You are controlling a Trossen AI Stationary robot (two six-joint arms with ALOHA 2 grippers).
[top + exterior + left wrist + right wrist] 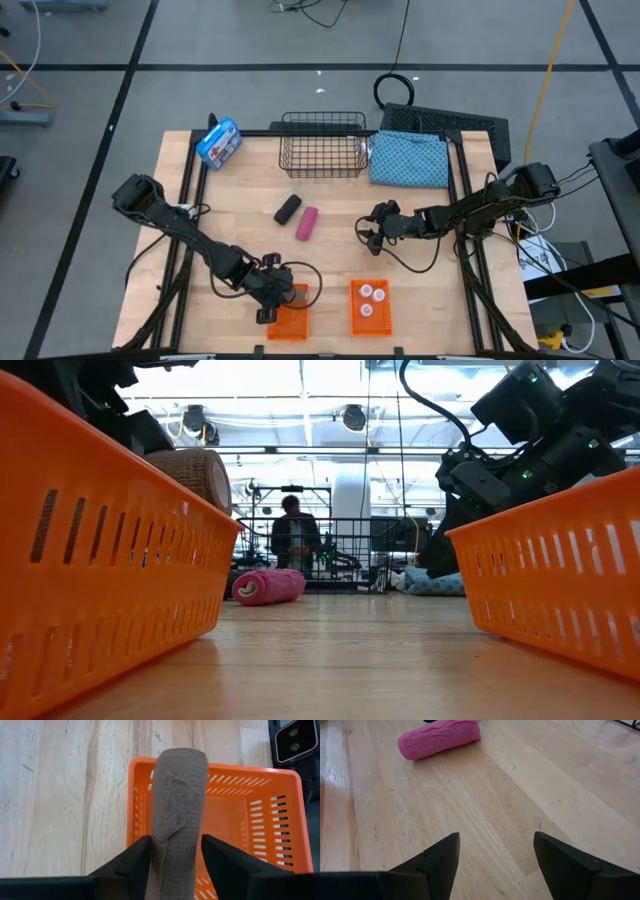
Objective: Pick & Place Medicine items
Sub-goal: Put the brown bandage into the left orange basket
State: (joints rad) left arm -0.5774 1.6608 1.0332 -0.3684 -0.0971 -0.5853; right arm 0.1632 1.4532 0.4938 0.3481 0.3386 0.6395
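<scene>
My left gripper (175,865) hangs over the left orange basket (292,322) at the table's near edge, with a brown oblong piece (179,810) between its fingers. The piece's far end (192,476) stands over the basket's rim. My right gripper (496,855) is open over bare wood right of centre. It points toward the pink piece (439,738), which lies on its side on the table. The black piece (287,208) lies beside the pink piece (307,224). Three small white bottles (368,298) stand in the right orange basket (355,322). My left gripper has the brown piece's two long sides (156,851) between its two fingers, at the piece's near end. The fingers slant down from the table's left and lie along the piece. The piece tilts over the basket; whether its far end (181,757) rests on the rim, I cannot tell.
A black wire basket (322,145) stands at the table's far edge, with a blue patterned cloth (410,158) to its right and a blue-and-white package (219,142) at the far left corner. A person (295,535) is in the room beyond the table.
</scene>
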